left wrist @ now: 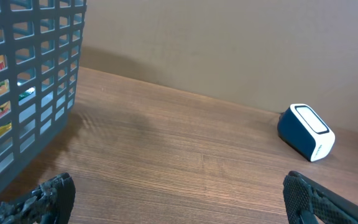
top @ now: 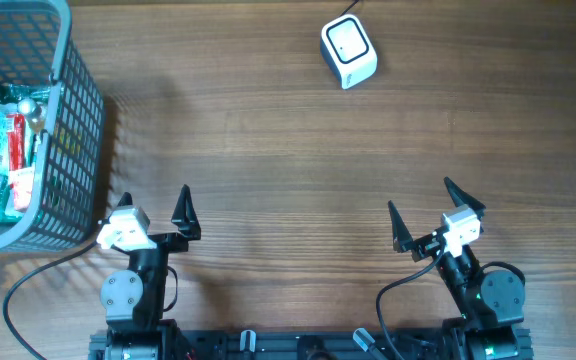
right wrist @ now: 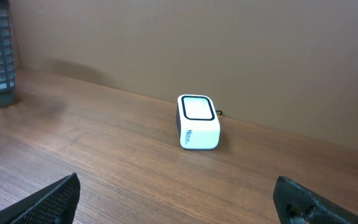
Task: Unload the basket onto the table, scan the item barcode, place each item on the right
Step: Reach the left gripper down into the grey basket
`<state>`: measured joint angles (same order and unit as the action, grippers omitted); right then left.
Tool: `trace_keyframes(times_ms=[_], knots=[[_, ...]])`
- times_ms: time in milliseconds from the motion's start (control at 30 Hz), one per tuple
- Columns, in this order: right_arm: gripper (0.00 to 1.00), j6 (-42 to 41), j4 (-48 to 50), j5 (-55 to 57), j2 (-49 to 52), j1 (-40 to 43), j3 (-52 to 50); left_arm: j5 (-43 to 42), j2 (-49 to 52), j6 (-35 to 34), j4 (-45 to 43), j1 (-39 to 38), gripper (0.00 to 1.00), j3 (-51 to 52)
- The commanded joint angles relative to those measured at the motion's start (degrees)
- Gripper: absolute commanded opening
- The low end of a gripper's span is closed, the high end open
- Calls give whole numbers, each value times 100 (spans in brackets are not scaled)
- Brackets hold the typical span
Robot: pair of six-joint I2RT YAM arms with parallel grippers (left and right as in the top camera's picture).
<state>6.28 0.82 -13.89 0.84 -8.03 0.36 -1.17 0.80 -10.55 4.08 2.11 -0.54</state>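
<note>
The wooden table [top: 288, 150] fills the overhead view. At its far left stands a grey plastic mesh basket [top: 73, 130], upright, with the packaged items [top: 8, 150], red and green packets, lying inside. At the near edge, the left gripper [top: 155, 195] sits just beside the basket's near right corner, its 2 fingers spread wide with nothing between them. The right gripper [top: 420, 194], well apart to the right, is equally wide and empty. The white barcode scanner [top: 348, 52] rests near the far edge, window facing up.
</note>
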Motion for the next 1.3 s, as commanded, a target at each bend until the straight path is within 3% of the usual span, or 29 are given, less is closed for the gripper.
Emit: trace_keyframes(times_ms=[0,200,400,600,833,933,1100,1267], knots=[[99,-28,15,74,17,28,-7,-223,-42,111,-59,37,100,22],[100,-28,15,76,17,28,-7,-697,-2,-385,-59,37,100,-450],[100,-28,15,74,17,28,-7,-997,708,-533,544,37,100,-2006],[100,-28,15,74,17,28,-7,-1250,2520,-350,2028,37,100,-4688],[100,-28,15,74,17,28,-7,-1508,5187,-13,4979,37,100,-8336],[100,-28,15,74,17,28,-7,-1510,6109,-15,5407,37,100,-9311],[100,-26,15,74,17,28,-7,-1425,6760,-13,5386,37,100,-9549],[100,-28,15,76,17,28,-7,-758,7287,306,5095,44,100,-9549]])
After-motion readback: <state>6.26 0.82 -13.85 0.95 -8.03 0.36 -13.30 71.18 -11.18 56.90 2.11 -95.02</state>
